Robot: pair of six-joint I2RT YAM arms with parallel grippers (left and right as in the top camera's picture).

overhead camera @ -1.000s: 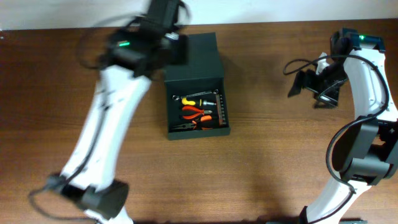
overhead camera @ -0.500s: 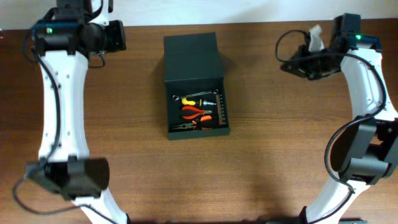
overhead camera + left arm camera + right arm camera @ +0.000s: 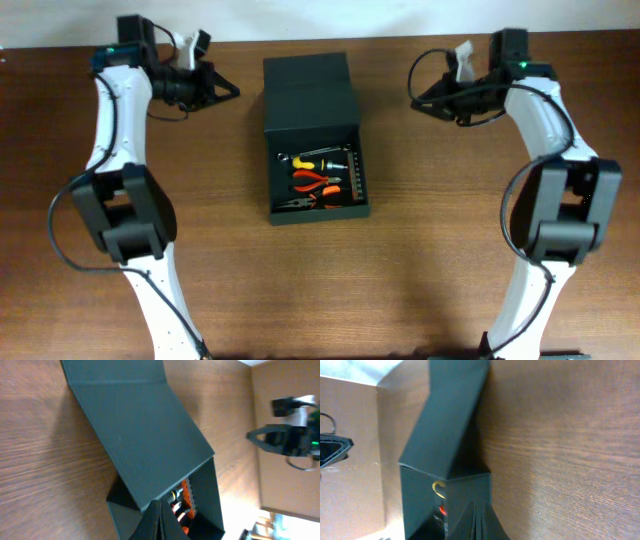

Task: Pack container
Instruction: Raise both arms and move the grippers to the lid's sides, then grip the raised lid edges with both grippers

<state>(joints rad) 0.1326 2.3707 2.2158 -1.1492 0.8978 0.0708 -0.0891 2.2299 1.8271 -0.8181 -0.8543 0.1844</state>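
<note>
From overhead, the container (image 3: 315,205) lies in the middle of the table (image 3: 450,260), its long axis running from the far edge toward the near one. The lid flap (image 3: 307,88) is thrown back at the far end, and the hand tools (image 3: 318,182) show in the open near half. The left gripper (image 3: 230,90) and right gripper (image 3: 416,99) flank that flap, each with its fingers pressed together on nothing and its tip aimed inward at the flap. The left one is nearer to it, and neither touches it.

Through the left wrist camera, the lid flap (image 3: 140,435) fills the view straight ahead of the pinched fingers (image 3: 156,522), with the box mouth just below and the right gripper (image 3: 262,440) beyond.

The right wrist camera sees the container (image 3: 442,440) ahead and slightly to one side of its own joined fingers (image 3: 479,520). I judge the flap must swing along the long axis, toward the tools.
</note>
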